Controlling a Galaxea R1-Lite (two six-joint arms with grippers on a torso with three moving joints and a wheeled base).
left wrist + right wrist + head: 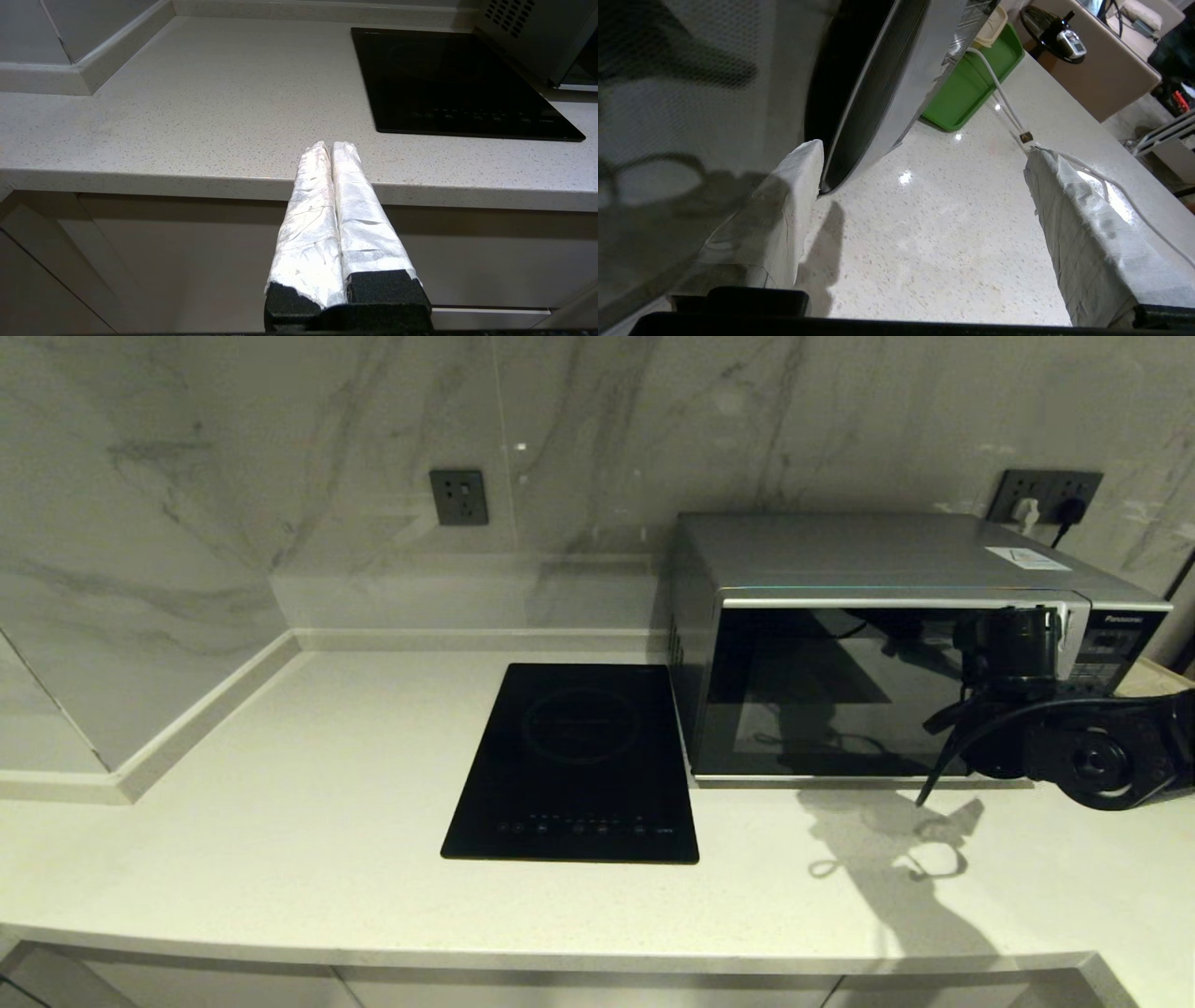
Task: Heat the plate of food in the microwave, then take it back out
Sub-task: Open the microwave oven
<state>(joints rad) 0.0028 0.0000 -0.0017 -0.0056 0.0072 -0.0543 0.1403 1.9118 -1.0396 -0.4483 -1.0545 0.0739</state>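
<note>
The silver-grey microwave (887, 560) stands at the back right of the counter, and its dark glass door (822, 691) looks closed. My right arm (1074, 756) reaches in front of the door's right side, by the button panel. In the right wrist view my right gripper (920, 149) is open wide with nothing between the fingers. One wrapped finger (784, 210) is by the door's (859, 84) right edge; the other finger (1069, 219) hangs over bare counter. My left gripper (332, 148) is shut and empty, parked in front of the counter's front edge. The plate of food is out of view.
A flat black induction hob (574, 756) lies left of the microwave, also seen from the left wrist as the hob (458, 79). A green tray (971, 88) and a white cable (1004, 100) lie beyond the microwave's right side. Wall sockets (458, 497) sit on the marble backsplash.
</note>
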